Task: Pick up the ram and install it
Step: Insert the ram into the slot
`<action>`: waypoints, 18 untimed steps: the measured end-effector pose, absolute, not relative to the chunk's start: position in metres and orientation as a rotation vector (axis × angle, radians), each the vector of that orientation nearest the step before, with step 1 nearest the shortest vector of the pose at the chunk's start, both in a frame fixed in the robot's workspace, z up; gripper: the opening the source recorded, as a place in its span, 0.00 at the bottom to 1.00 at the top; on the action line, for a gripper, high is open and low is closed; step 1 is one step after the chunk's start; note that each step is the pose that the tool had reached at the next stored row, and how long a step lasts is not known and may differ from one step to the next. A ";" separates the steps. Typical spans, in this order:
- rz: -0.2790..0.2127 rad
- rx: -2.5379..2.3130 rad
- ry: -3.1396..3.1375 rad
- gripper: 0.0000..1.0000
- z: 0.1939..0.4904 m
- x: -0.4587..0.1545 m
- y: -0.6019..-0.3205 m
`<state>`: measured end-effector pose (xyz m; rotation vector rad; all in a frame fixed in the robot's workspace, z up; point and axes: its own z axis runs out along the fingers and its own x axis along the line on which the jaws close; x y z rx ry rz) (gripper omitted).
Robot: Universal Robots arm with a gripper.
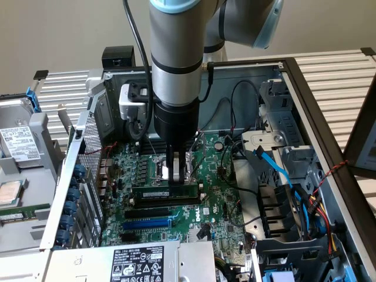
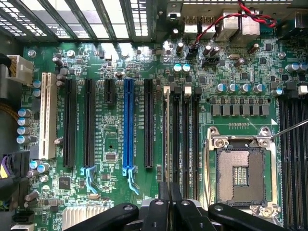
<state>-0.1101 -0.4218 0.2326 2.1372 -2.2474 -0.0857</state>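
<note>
Open computer case (image 1: 309, 106): green motherboard (image 2: 115, 159), blue slot (image 2: 128, 125) between black slots (image 2: 89, 122), processor socket (image 2: 239, 173), blue cable (image 1: 276, 167).

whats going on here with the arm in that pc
A robot arm reaches down into an open computer case. Its gripper is shut on the top edge of the ram, which stands upright in a black slot on the motherboard, next to the CPU socket. Whether it is fully seated is unclear.
</note>
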 end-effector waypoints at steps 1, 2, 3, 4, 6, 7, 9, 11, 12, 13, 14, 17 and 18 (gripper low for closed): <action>-0.086 2.137 -2.248 0.12 0.233 -0.110 -0.422; -0.086 2.137 -2.248 0.12 0.233 -0.109 -0.422; -0.086 2.137 -2.248 0.12 0.233 -0.108 -0.422; -0.087 2.137 -2.248 0.12 0.233 -0.108 -0.422; -0.087 2.137 -2.248 0.12 0.233 -0.108 -0.422; -0.087 2.137 -2.248 0.12 0.233 -0.108 -0.422; -0.087 2.137 -2.248 0.12 0.233 -0.108 -0.422; -0.084 2.139 -2.249 0.12 0.232 -0.108 -0.422; -0.083 2.139 -2.250 0.12 0.232 -0.108 -0.422; -0.081 2.140 -2.251 0.12 0.232 -0.108 -0.422; -0.080 2.141 -2.252 0.12 0.232 -0.108 -0.422; -0.077 2.142 -2.253 0.12 0.232 -0.108 -0.422; -0.077 2.142 -2.253 0.12 0.232 -0.108 -0.422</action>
